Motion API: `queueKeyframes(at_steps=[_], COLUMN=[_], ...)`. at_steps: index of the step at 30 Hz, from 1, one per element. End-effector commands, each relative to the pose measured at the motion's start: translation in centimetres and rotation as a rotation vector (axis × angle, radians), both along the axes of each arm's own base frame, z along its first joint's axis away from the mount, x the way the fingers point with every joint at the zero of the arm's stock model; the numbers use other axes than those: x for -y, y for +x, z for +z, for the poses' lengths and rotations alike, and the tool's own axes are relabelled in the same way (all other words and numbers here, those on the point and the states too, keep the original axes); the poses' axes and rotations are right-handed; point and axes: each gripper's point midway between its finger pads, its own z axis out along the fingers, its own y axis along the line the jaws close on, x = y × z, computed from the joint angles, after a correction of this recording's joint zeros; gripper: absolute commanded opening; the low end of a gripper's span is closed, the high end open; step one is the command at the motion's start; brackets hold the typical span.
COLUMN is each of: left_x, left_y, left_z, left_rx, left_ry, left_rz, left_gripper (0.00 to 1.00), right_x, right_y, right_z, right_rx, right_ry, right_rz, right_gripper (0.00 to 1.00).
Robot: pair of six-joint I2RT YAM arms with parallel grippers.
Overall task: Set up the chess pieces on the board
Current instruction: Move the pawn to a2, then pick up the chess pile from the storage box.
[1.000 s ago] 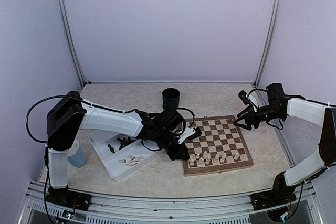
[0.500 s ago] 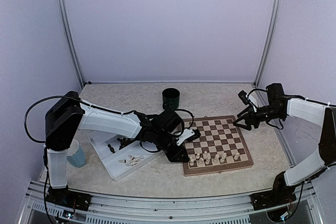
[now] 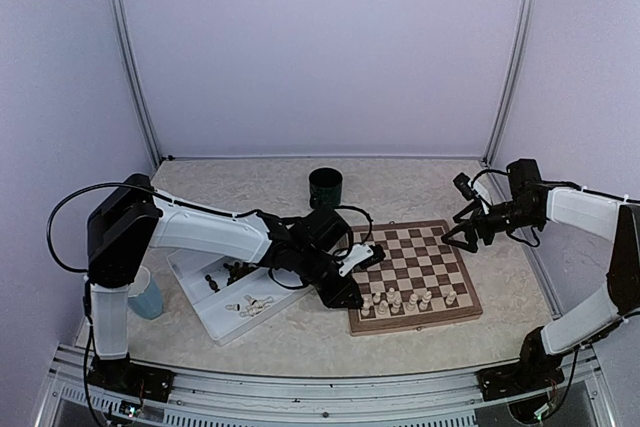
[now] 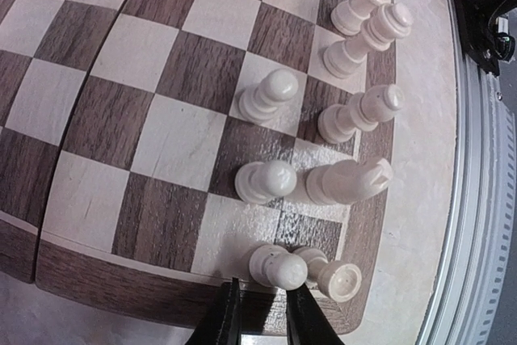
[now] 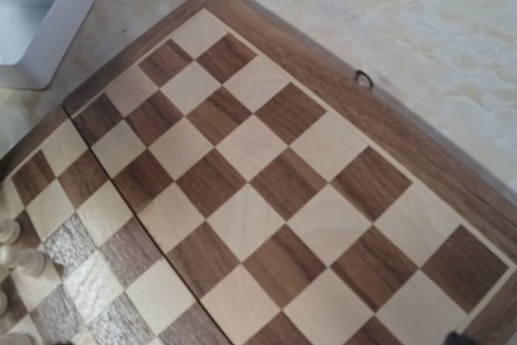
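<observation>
- Chess pieces (image 3: 400,299) in cream stand on the board (image 3: 425,252); one pawn (image 4: 279,268) sits just ahead of the left gripper (image 4: 262,296), jaws narrowly apart.
- Right gripper (image 3: 462,235) hovers over the board's far edge, jaws wide apart, empty.
- Beige speckled table (image 3: 250,182) lies beneath; lilac walls (image 3: 320,47) enclose it.

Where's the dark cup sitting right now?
In the top view, the dark cup stands upright near the centre, behind the board and just left of its far-left corner, not touching it.
</observation>
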Motion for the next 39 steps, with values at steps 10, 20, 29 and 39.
queueKeyframes(at_steps=[10, 20, 29, 39], left_x=[0.9, -1.7, -7.2, -17.4], left_y=[1.4, 3.1, 9.3, 10.7], left_z=[0.0, 2.0, 10.3, 13.2], left_rx=[0.021, 0.091, 0.354, 0.431], left_ry=[-0.013, -0.006, -0.017, 0.078], left_rz=[0.018, 0.110, 0.407, 0.739], left_gripper=[0.21, 0.24, 0.34, 0.40], right_x=[0.0, -0.2, 0.1, -0.5], right_y=[-0.1, 0.2, 4.5, 11.0], right_z=[-0.3, 0.7, 7.3, 14.6], right_rx=[-0.016, -0.002, 0.135, 0.182], right_ry=[0.013, 0.027, -0.021, 0.070], right_rz=[0.007, 0.019, 0.021, -0.149], right_gripper=[0.99, 0.99, 0.99, 0.99])
